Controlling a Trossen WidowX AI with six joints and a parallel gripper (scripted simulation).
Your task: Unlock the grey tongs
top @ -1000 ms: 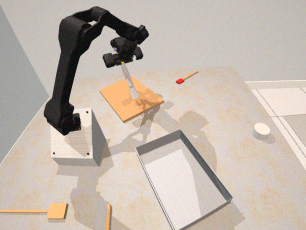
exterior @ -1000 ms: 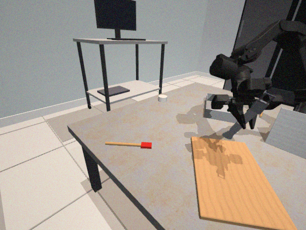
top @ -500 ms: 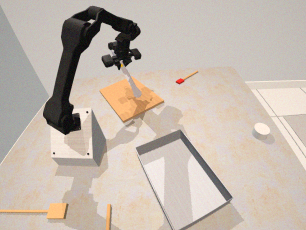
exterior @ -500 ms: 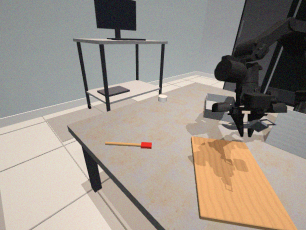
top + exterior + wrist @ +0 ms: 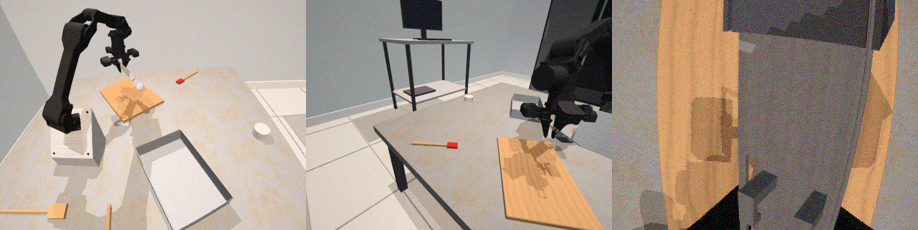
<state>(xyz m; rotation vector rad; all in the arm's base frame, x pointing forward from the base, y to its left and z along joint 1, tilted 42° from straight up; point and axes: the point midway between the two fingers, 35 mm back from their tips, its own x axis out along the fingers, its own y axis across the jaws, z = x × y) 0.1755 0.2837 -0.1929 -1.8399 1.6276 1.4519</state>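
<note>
My gripper (image 5: 122, 67) (image 5: 550, 133) points down above the wooden board (image 5: 110, 93) (image 5: 513, 205) (image 5: 687, 50). It is shut on the grey tongs (image 5: 127, 72) (image 5: 564, 137) (image 5: 797, 100). They slant out from between the fingers, clear of the board, with a rounded end toward the right in the top view. A small yellow part shows at the fingers. In the wrist view a broad grey face of the tongs fills the middle. Whether the tongs are locked or open cannot be told. The roasting tin (image 5: 160, 143) (image 5: 518, 115) holds nothing that shows.
A red-headed spatula (image 5: 180, 81) (image 5: 452, 145) and a white cylinder (image 5: 261, 130) (image 5: 468, 98) lie apart from the board. A wooden spatula (image 5: 57, 211) and a wooden stick (image 5: 108, 217) lie at the front. The pale base block (image 5: 71, 150) (image 5: 596, 137) stands near the board.
</note>
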